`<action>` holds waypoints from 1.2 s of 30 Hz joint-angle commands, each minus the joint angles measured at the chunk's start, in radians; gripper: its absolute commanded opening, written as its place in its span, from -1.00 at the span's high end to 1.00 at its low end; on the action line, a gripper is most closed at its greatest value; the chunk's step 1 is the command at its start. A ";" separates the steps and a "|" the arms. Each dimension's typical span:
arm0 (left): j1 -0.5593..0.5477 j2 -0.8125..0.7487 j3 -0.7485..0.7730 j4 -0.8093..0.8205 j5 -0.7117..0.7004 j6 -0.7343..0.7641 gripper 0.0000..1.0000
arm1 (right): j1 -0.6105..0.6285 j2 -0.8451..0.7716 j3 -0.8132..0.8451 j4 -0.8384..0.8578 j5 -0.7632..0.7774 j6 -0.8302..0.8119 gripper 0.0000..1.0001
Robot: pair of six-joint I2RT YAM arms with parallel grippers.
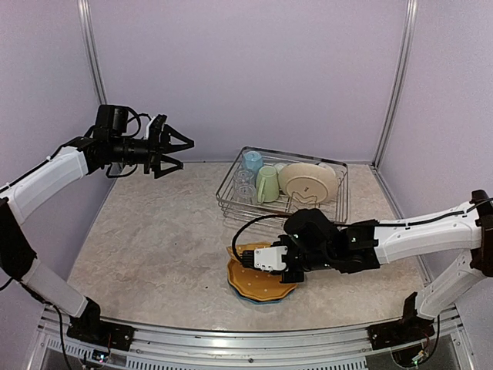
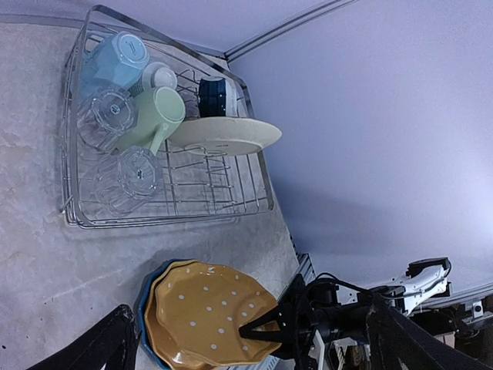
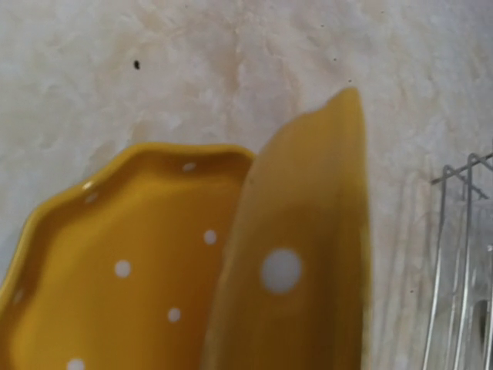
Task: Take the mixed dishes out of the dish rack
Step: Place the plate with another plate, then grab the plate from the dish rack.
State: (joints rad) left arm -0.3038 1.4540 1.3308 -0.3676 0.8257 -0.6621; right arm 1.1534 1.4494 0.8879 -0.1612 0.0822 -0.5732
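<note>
Surface point(image 1: 154, 247) comes first: it is wide and pale, and the dish rack point(image 2: 154, 221) sits toward its back. The right arm lies low and long across the front, with its wrist bent down. The left arm is lifted high at the back left, well apart from the rack (most likely so it does not get in the way).

In front of the rack, a dotted yellow plate point(image 1: 258, 284) lies on a blue plate point(image 2: 145, 301). Piling them like this probably saves room for the other dishes. Inside the rack, a cream plate point(image 1: 308, 181) stands on its edge, held up by the prongs. Beside it are a green mug point(image 1: 266, 185), a light blue mug point(image 1: 252, 162), some clear glasses point(image 1: 245, 189) and a small dark bowl point(image 2: 212, 96), so much of the job is left.

The right gripper point(image 1: 285, 271) has its fingers pinched on the rim of a second dotted yellow plate, tilted above the first. The left gripper point(image 1: 185, 153) has its fingers spread wide, with nothing in them.
</note>
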 commanded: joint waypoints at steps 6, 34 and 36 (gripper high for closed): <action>-0.011 0.003 0.007 -0.011 -0.004 0.022 -0.98 | 0.027 0.021 -0.094 0.140 0.033 0.048 0.62; -0.021 -0.010 0.007 -0.015 -0.015 0.027 -0.98 | 0.054 -0.183 -0.113 0.033 -0.068 0.245 -1.00; -0.020 -0.011 0.008 -0.017 -0.017 0.027 -0.98 | 0.055 -0.226 -0.117 0.058 0.021 0.300 -1.00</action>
State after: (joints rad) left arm -0.3161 1.4540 1.3308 -0.3691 0.8211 -0.6514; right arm 1.1973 1.3106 0.7639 -0.1360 -0.0341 -0.3935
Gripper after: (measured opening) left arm 0.990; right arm 0.997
